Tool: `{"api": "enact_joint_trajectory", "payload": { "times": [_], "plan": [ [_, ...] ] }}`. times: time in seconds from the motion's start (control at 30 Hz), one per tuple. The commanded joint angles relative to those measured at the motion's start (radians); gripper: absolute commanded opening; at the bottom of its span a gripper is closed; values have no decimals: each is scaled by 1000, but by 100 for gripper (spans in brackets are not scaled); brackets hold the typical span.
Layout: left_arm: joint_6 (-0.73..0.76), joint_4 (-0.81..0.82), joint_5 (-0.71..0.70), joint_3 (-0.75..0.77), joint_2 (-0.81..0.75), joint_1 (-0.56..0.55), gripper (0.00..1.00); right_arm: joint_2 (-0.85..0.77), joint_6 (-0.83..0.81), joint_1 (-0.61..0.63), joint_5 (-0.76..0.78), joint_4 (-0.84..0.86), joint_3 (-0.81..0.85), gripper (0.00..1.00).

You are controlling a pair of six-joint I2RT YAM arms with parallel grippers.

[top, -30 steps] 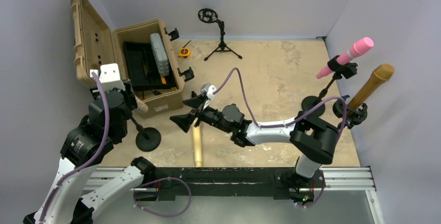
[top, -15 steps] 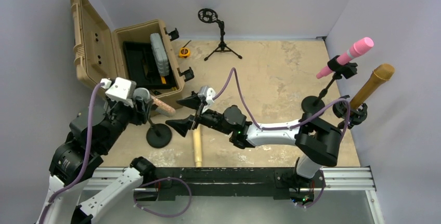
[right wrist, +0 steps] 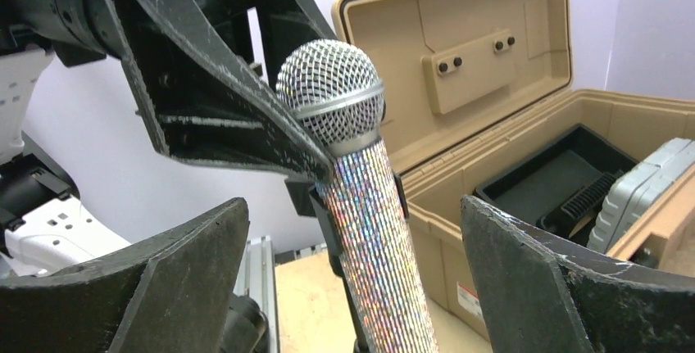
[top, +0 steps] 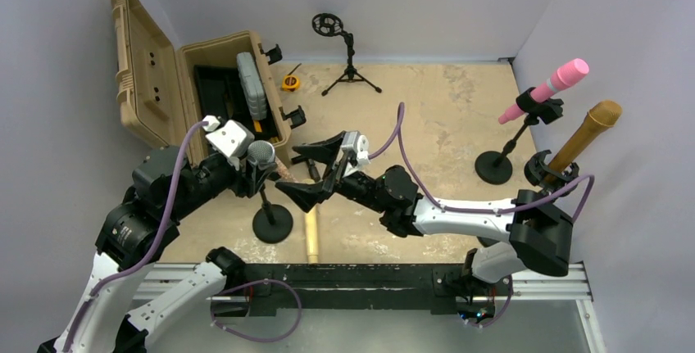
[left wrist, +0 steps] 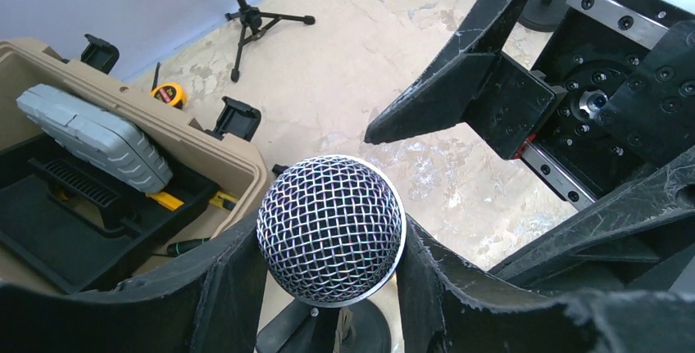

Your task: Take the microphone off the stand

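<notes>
A glittery microphone [top: 261, 153] with a silver mesh head stands upright in the clip of a black stand [top: 273, 224] with a round base, left of centre. My left gripper [top: 256, 169] is shut on the microphone [left wrist: 331, 230], its fingers [left wrist: 221, 287] pressed against both sides just under the head. My right gripper [top: 288, 170] is open and faces it from the right. In the right wrist view its wide-spread fingers [right wrist: 524, 271] bracket the sparkling body [right wrist: 373, 205] without touching it. The stand's clip [right wrist: 321, 205] shows behind the body.
An open tan toolbox [top: 156, 83] sits at the back left. A wooden-coloured microphone [top: 311, 234] lies on the table beside the stand base. A pink microphone [top: 547, 89] and a gold one [top: 583, 136] stand at the right. A tripod stand [top: 350, 70] and a yellow tape measure [top: 290, 83] are at the back.
My left arm has swung the microphone and its stand rightward toward the centre, and the microphone now stands upright. The right gripper rose and stayed open.
</notes>
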Motion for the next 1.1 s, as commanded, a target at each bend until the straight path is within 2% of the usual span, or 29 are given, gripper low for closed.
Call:
{"api": "enact_joint_trajectory", "payload": {
  "times": [0.0,0.07,0.17,0.4,0.7,0.77,0.9,1.07],
  "plan": [
    [-10,12,28,-16,-7,2,50,-54,-28,0,13,27,-37,99],
    [-20,1,7,-14,-11,3,64,-69,-35,0,45,-2,-26,99],
    [-31,-31,-29,13,-22,2,76,-78,-62,0,127,-136,40,99],
    [-93,-62,-106,82,-111,3,94,-80,-145,0,168,-303,150,99],
    [-145,-54,-408,109,-280,3,96,-35,-110,18,229,-433,327,99],
    [-134,-62,-419,84,-299,3,100,-31,-98,29,233,-458,360,99],
    [-133,-136,-413,52,-294,3,100,-38,-104,75,239,-473,408,99],
    [-154,-180,-433,27,-310,3,100,29,-108,110,242,-527,506,98]
  ]
}}
